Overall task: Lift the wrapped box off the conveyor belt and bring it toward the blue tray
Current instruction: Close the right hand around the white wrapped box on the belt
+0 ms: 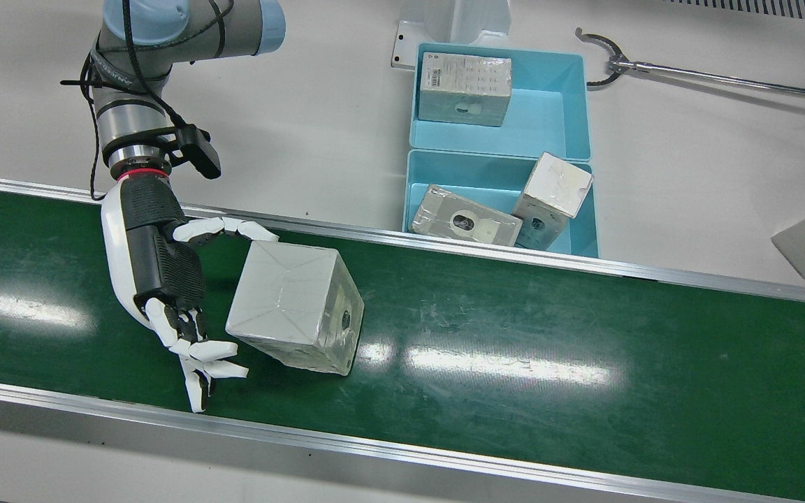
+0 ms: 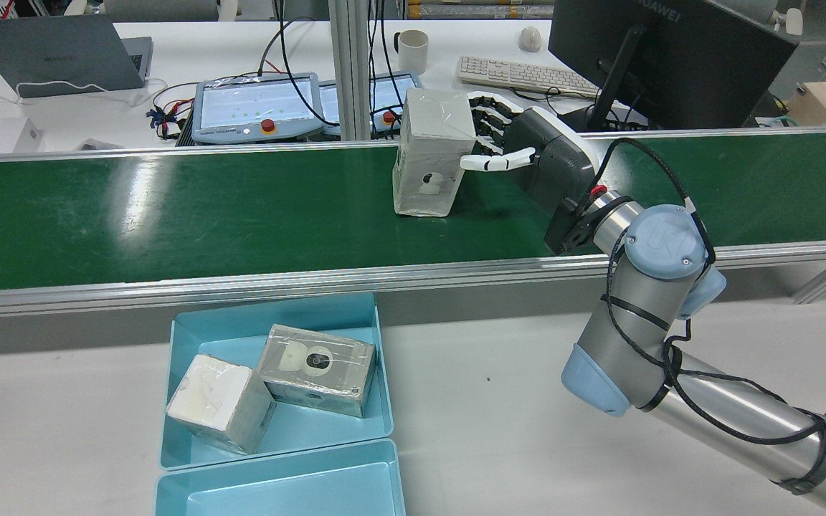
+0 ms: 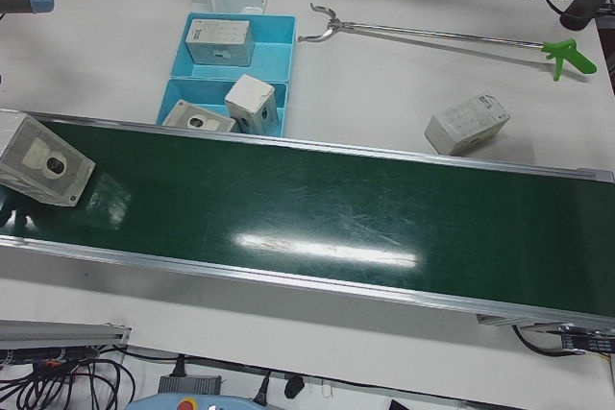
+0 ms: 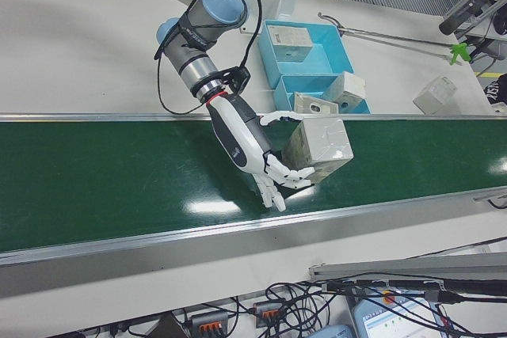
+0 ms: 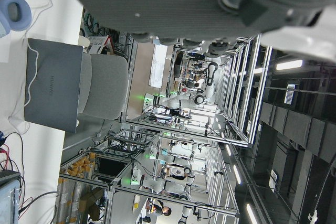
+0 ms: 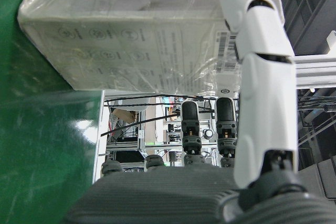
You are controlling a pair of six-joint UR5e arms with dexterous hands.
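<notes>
One wrapped box (image 1: 295, 305) sits tilted on the green belt (image 1: 514, 349), between the spread fingers (image 1: 224, 227) of the right hand (image 1: 165, 279); the thumb lies against one side, the other fingers reach along the opposite side, and whether they grip it I cannot tell. Beyond the fingertips, past the belt's edge, stands the blue tray (image 1: 413, 202) holding three boxes. Little of the left hand (image 5: 210, 3) shows; its state is unclear.
</notes>
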